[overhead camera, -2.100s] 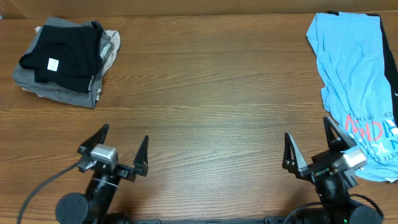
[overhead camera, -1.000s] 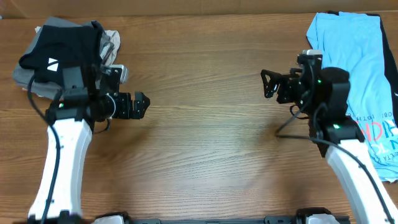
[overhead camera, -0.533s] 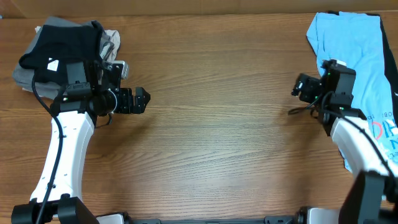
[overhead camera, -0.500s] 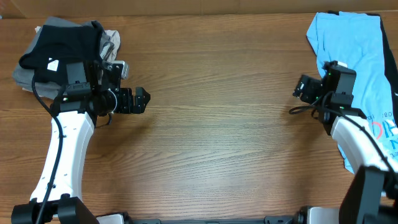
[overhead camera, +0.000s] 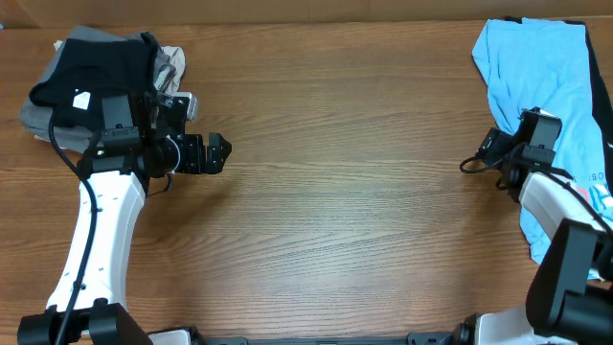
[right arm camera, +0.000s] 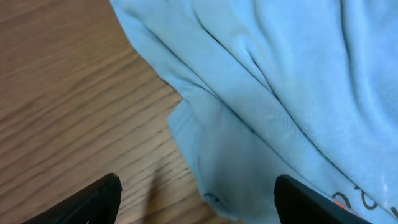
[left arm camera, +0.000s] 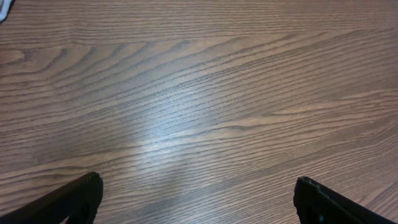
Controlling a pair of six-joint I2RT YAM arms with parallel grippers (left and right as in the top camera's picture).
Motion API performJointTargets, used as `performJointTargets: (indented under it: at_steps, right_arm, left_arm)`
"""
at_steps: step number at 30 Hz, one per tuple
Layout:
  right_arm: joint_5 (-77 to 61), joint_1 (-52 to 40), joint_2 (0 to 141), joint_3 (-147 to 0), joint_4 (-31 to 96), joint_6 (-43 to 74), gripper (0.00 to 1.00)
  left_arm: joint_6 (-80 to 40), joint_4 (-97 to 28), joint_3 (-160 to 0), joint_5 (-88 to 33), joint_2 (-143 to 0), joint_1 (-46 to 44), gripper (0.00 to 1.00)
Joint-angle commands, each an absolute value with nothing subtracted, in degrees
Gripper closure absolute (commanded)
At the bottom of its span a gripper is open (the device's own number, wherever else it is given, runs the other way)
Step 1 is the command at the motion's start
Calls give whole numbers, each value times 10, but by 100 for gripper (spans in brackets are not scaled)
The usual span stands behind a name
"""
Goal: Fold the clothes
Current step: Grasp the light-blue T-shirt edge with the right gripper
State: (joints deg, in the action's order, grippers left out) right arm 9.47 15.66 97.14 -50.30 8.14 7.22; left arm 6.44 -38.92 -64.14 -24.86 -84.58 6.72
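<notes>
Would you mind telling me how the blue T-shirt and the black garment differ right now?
The blue T-shirt lies loose and wrinkled at the table's right edge; the black garment sits folded atop a grey pile, far left. The right gripper is over the T-shirt's edge; the left gripper is over bare wood, off the black garment. Neither is held.

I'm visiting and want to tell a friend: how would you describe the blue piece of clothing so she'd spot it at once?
On the wooden table, go to the far right corner. A light blue T-shirt lies there, loose and rumpled. Unlike the folded black and grey stack at the far left corner, it is bright and unfolded.
</notes>
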Motion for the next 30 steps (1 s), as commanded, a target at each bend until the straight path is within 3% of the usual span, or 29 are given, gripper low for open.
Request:
performJointTargets:
  at_steps: [1, 5, 11, 19, 22, 28, 30]
  right_arm:
    - [112, 159, 1000, -515, 77, 70, 20]
    - [115, 159, 1020, -515, 73, 71, 34]
    - [127, 159, 1038, -515, 65, 71, 38]
    - [131, 159, 1040, -515, 61, 71, 63]
    - [131, 159, 1044, -515, 62, 71, 78]
    - [130, 159, 1050, -514, 74, 71, 96]
    - [125, 159, 1050, -515, 75, 73, 96]
  left_arm:
    - [73, -383, -653, -251, -846, 63, 0]
    - [73, -383, -653, -251, -846, 63, 0]
    - [73, -382, -653, -251, -846, 63, 0]
    - [72, -383, -653, -251, -846, 63, 0]
    - [70, -383, -653, -251, -847, 63, 0]
    - [70, -383, -653, -251, -847, 63, 0]
    - [70, -381, -653, -251, -847, 63, 0]
